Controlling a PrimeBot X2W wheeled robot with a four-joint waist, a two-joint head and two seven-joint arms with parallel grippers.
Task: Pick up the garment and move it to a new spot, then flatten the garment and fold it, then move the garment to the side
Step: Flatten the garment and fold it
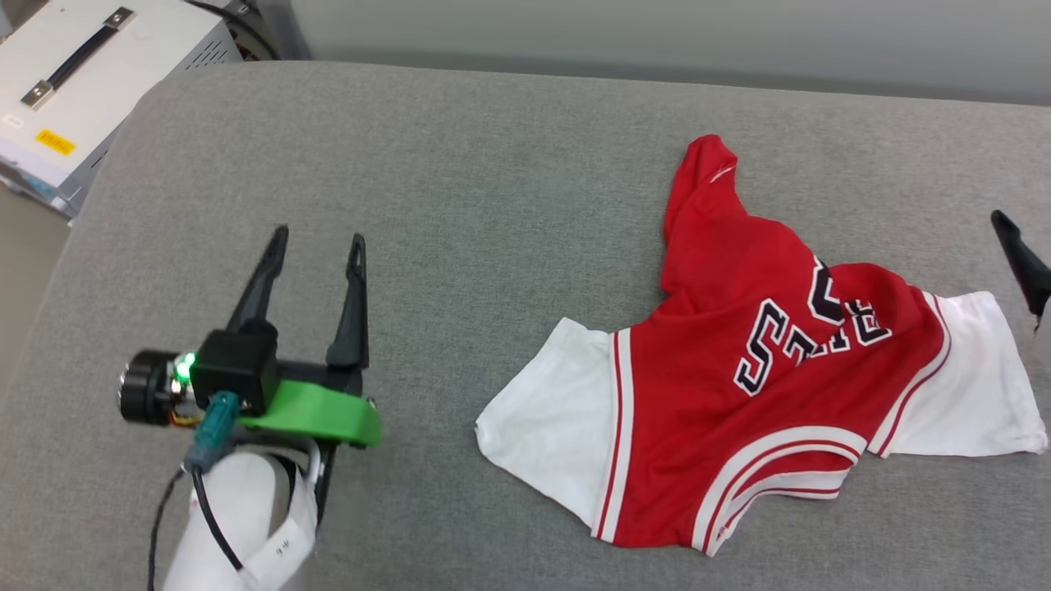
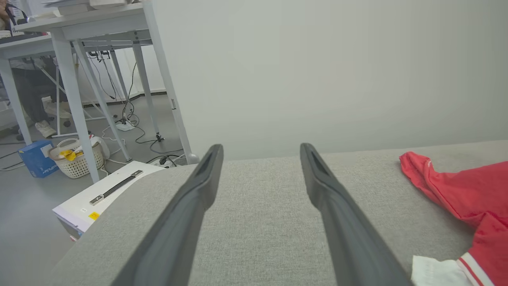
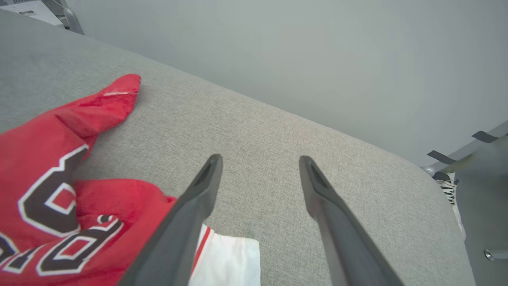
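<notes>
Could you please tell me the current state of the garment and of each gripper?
Garment: rumpled, partly bunched, lying unheld on the grey cushion.
Left gripper: open, empty, apart from the garment.
Right gripper: open, empty, near the garment's white sleeve.

Garment [image 1: 722,386] crumpled on grey cushion [image 1: 460,205]; left end effector [image 1: 320,235] well apart, jaws spread.

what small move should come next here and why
Probably lower the right gripper onto the near white sleeve of the garment and close. Both grippers are open and empty, the garment lies crumpled, and the left gripper sits far off.
</notes>
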